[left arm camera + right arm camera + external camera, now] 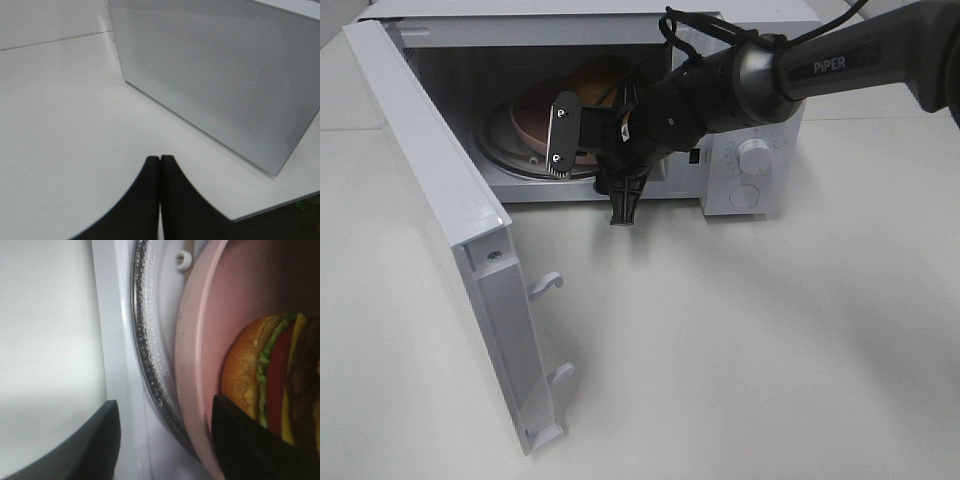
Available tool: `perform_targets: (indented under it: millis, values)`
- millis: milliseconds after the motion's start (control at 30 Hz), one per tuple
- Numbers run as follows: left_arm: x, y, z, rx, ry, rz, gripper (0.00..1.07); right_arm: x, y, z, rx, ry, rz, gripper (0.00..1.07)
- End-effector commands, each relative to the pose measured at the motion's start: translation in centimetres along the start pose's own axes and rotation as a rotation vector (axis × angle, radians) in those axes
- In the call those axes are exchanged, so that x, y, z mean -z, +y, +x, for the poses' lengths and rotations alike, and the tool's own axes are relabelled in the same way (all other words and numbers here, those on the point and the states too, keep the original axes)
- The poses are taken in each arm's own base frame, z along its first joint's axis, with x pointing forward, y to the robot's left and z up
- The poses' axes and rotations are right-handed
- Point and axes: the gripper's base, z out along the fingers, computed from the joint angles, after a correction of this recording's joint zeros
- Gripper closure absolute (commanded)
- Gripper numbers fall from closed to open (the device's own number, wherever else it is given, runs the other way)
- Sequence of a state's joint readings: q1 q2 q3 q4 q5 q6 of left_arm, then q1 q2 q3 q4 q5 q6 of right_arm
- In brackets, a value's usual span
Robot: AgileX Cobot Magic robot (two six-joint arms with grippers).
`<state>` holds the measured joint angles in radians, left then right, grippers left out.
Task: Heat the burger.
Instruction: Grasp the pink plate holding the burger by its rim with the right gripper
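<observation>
The open microwave door (470, 250) swings out toward the near edge of the white table (740, 350), standing on its hinge side at the left of the oven, with two latch hooks showing on its free edge. Behind it sits the white microwave (750, 190), along the far edge of the table, its two round knobs (754, 158) on the panel at the right.

The right arm (840, 70) reaches in from the far right corner and ends at the oven's mouth. The right claw (165, 440) is at the front lip of the cavity, its two dark fingers (95, 440) spread apart: one is outside over the white sill, the other inside over the plate's rim. Nothing is caught between them; the plate's edge and the turntable's rim lie in the gap.

Inside the cavity lies the glass turntable (145, 355), and on it the pink plate (200, 340). The burger (270, 375) rests on that plate, inside the microwave, bun, lettuce, tomato and cheese all showing from the side in the wrist view. In the high view it is mostly hidden by the arm, only a brown patch of bun (595, 80) showing above it.

The left claw (160, 165) hovers over bare table beside the perforated outer face of the microwave's open door, its fingers pressed together with nothing between them.
</observation>
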<state>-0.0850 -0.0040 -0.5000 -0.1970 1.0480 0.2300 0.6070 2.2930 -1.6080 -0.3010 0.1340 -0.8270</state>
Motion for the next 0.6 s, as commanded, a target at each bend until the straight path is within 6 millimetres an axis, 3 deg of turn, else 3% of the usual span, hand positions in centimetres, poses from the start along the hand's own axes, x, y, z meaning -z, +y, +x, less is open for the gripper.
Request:
perform_targets:
  millis: [33, 200, 300, 600]
  values:
    - [-0.05, -0.04, 0.01, 0.009, -0.014, 0.0, 1.06, 0.05, -0.23, 0.19, -0.021, 0.004, 0.003, 0.63]
    - [-0.05, -0.04, 0.01, 0.009, -0.014, 0.0, 1.06, 0.05, -0.21, 0.2, -0.025, 0.006, 0.001, 0.75]
    - [-0.05, -0.04, 0.01, 0.009, -0.014, 0.0, 1.06, 0.05, -0.18, 0.24, -0.025, 0.01, -0.002, 0.88]
    - [-0.05, -0.04, 0.01, 0.009, -0.014, 0.0, 1.06, 0.06, 0.0, 0.4, -0.025, 0.028, -0.022, 1.06]
